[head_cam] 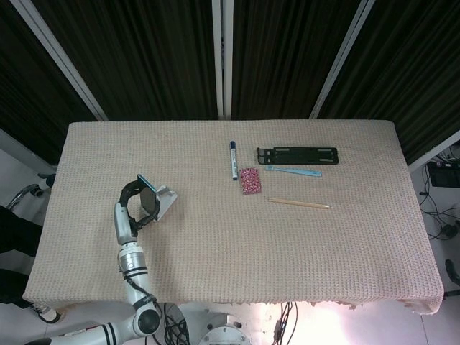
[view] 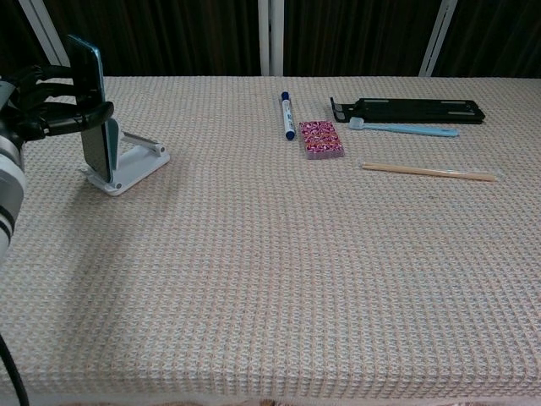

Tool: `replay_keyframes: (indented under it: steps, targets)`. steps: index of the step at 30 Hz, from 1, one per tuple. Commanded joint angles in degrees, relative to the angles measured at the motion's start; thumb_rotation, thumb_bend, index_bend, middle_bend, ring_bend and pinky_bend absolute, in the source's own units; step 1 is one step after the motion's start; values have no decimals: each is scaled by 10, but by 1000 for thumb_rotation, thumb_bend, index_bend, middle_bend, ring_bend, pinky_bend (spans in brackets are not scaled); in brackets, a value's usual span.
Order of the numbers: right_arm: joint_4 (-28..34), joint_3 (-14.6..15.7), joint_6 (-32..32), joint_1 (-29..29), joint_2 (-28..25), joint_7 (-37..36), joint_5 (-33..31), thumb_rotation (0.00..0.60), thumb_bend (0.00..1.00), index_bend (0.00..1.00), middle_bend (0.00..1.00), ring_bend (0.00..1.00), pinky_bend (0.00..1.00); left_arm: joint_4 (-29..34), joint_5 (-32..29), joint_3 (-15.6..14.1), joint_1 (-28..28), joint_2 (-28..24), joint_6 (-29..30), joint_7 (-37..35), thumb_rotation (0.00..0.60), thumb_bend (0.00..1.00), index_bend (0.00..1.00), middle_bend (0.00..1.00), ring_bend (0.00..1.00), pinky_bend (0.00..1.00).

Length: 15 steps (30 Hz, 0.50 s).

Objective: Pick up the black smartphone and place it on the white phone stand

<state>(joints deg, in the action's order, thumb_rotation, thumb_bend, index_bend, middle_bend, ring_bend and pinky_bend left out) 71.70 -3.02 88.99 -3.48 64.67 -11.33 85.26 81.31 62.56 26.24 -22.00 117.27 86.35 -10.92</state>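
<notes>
My left hand grips the black smartphone by its edges and holds it nearly upright, a blue rim showing along its top. The phone is right over the white phone stand at the table's left side, its lower end down at the stand's backrest. I cannot tell whether it rests in the cradle. The stand's base sticks out to the right of the phone. My right hand is in neither view.
Further right lie a blue marker, a pink patterned card pack, a black flat holder, a light-blue toothbrush and a wooden stick.
</notes>
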Motion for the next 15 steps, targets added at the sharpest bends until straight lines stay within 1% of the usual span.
replay_keyframes:
  steps: [1, 8, 15]
  targets:
    - [-2, 0, 0, 0, 0, -2, -1, 600, 311, 0, 0, 0, 0, -1, 1, 2, -1, 3, 0, 0, 600, 338, 593, 703, 287, 159]
    - [-6, 0, 1, -2, 0, -7, -1, 600, 312, 0, 0, 0, 0, -12, -1, 20, -5, 14, 2, -5, 600, 338, 593, 704, 287, 159]
    - [-10, 1, -3, -2, 1, -10, -2, 600, 311, 0, 0, 0, 0, -34, 8, 17, -7, 19, 1, -9, 600, 338, 590, 703, 287, 159]
